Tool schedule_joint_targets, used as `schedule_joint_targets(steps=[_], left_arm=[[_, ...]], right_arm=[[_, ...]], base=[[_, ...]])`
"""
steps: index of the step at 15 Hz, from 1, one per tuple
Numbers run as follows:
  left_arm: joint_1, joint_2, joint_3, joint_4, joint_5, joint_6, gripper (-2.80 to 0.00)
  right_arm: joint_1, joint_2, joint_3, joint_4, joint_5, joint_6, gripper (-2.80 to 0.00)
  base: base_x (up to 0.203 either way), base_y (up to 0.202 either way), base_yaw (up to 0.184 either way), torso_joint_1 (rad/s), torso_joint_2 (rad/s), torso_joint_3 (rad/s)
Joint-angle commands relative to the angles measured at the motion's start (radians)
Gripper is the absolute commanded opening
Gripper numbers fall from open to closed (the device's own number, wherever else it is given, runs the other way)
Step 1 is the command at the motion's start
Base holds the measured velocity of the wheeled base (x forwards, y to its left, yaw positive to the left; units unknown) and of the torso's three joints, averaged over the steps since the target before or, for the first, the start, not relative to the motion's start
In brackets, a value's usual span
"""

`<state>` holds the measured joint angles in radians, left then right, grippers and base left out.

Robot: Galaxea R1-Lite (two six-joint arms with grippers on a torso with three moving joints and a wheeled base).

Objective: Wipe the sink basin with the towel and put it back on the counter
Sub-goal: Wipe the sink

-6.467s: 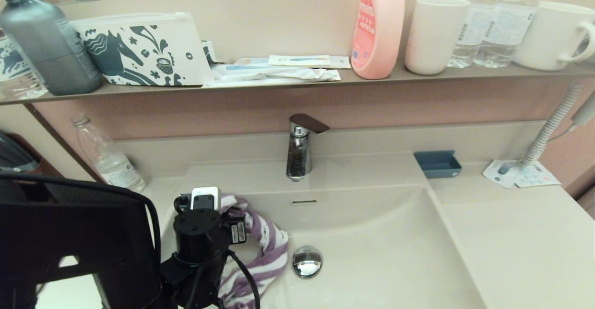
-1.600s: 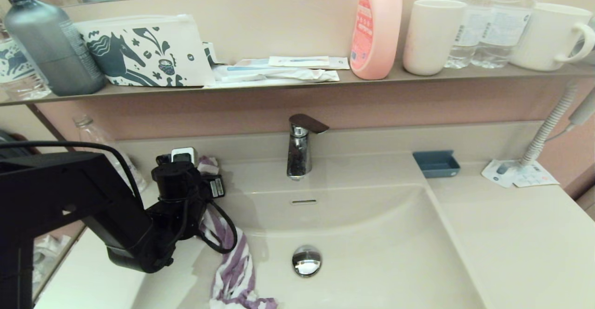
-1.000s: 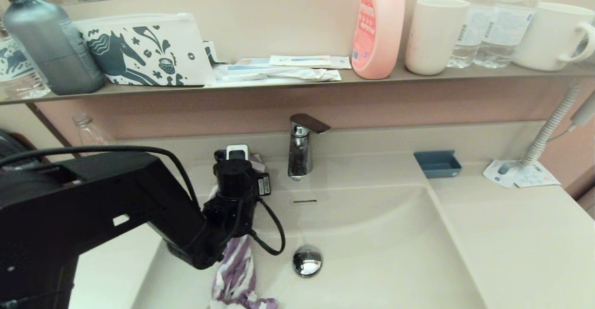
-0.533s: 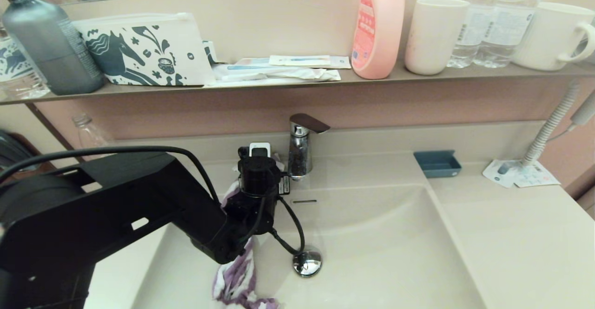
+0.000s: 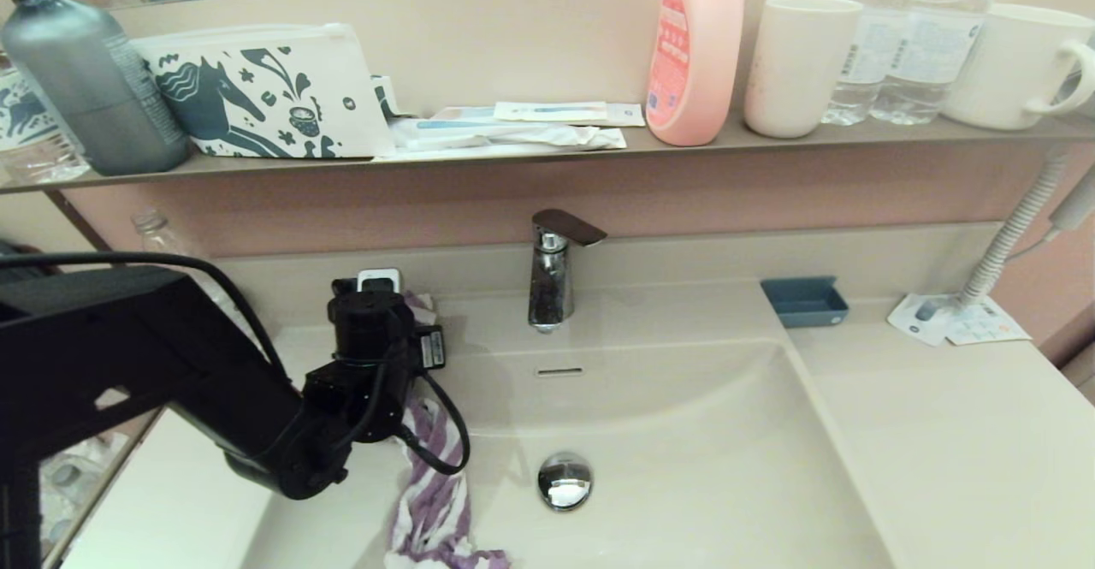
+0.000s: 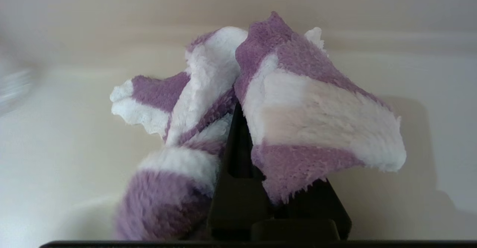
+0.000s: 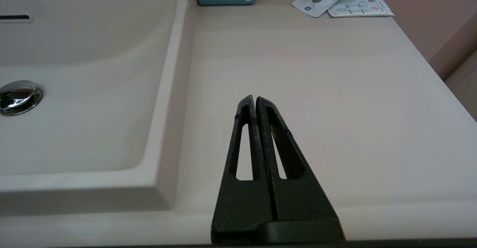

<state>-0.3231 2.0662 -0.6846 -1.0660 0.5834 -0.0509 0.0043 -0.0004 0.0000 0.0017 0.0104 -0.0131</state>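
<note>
1. Your left gripper (image 5: 402,299), jaws clenched on the towel (image 5: 432,500), has swung back leftward from beside the faucet (image 5: 552,274) to the basin's rear-left corner; the towel's free end trails down the left wall of the sink basin (image 5: 684,432).
2. Judged from this sweep, wiping is under way; return to the bench (image 5: 958,449) is not yet done.
3. Your right gripper (image 7: 255,100) is parked over the bench, jaws closed on nothing.

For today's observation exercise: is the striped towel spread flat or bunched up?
Bunched up: the towel is gathered in folds in the shut left pincer and hangs into the sink basin.
</note>
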Motion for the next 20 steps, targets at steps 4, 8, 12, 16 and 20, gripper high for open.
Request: schedule_joint_targets(steps=[4,8,12,16,20], left_arm=[[0.074,-0.229,0.135,0.005,0.013,0.027,-2.8],[0.091,-0.505,0.159,0.137,0.034,0.099,-2.8],[0.09,-0.801,-0.03,0.565,0.054,0.137,-2.8],[0.091,-0.973,-0.256,1.003,0.089,0.154,-2.8],[0.091,-1.02,-0.394,1.156,0.106,0.214,-2.8]], right_arm=[[0.0,0.0,0.0,0.0,0.0,-0.001,-2.8],[0.0,0.0,0.0,0.0,0.0,-0.001,-2.8],[0.0,0.0,0.0,0.0,0.0,-0.001,-2.8],[0.0,0.0,0.0,0.0,0.0,-0.001,-2.8],[0.0,0.0,0.0,0.0,0.0,-0.001,-2.8]], base=[[0.0,0.0,0.0,0.0,0.0,0.0],[0.0,0.0,0.0,0.0,0.0,0.0],[0.0,0.0,0.0,0.0,0.0,0.0],[0.0,0.0,0.0,0.0,0.0,0.0],[0.0,0.0,0.0,0.0,0.0,0.0]])
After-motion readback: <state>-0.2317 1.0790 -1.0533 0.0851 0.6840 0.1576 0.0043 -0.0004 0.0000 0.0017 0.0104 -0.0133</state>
